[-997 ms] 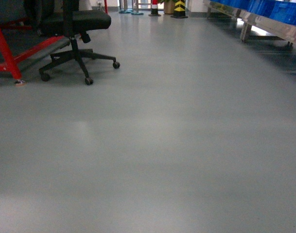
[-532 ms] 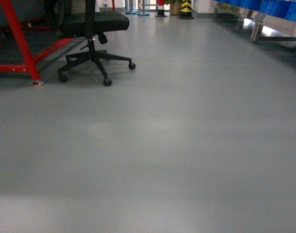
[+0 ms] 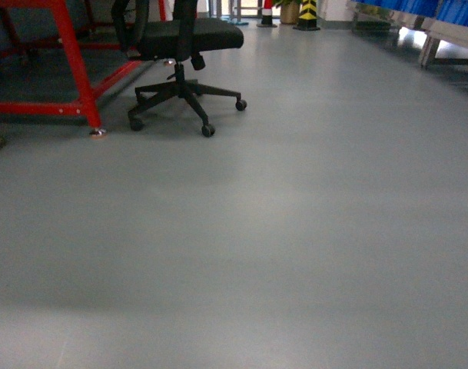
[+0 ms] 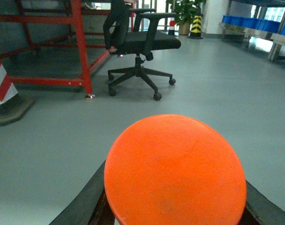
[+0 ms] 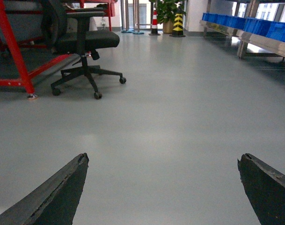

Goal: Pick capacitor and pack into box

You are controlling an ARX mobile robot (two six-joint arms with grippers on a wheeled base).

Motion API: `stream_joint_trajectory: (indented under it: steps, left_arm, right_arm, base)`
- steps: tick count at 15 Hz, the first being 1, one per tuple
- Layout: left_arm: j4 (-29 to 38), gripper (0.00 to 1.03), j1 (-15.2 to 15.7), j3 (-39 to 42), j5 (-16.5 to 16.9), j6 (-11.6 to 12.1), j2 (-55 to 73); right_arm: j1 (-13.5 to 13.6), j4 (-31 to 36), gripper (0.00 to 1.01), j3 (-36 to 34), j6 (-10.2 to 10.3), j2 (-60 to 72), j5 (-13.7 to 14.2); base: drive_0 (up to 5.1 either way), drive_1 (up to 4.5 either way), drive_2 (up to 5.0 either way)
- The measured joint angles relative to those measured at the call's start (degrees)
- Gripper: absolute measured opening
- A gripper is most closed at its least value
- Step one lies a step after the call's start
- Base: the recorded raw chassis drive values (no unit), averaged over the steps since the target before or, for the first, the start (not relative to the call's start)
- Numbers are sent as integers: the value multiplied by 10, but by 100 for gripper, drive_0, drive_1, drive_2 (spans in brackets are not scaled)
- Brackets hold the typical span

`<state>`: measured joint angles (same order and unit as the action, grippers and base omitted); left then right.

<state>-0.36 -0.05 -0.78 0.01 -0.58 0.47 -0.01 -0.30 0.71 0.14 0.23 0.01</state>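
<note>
An orange round capacitor [image 4: 175, 171] fills the lower part of the left wrist view, seen end on, with my left gripper [image 4: 175, 206] shut on it; the dark fingers [image 4: 86, 201] show at either side of it. In the right wrist view my right gripper [image 5: 164, 158] stands open over bare grey floor, nothing between its fingers [image 5: 62, 187]. The box is out of view in every frame. Neither gripper shows in the head view.
A black office chair [image 3: 184, 46] on castors stands ahead at the left beside a red steel frame [image 3: 72, 61]. A red-white cone [image 4: 2, 84] sits far left. Blue bins [image 5: 254, 26] on a metal rack line the right. Grey floor [image 3: 295, 231] stretches ahead.
In the head view the chair and red frame have slid to the right and come slightly closer, and the blue bins have moved toward the right edge; the view is swinging left.
</note>
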Motion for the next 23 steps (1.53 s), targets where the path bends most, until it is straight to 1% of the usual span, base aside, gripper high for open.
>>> stream_joint_trajectory:
  steps: [23]
  left_arm:
    - [1,44,0,0,0,0,0]
  right_arm:
    - [0,-1,98,0,0,0,0]
  base:
    - [-499,238,238]
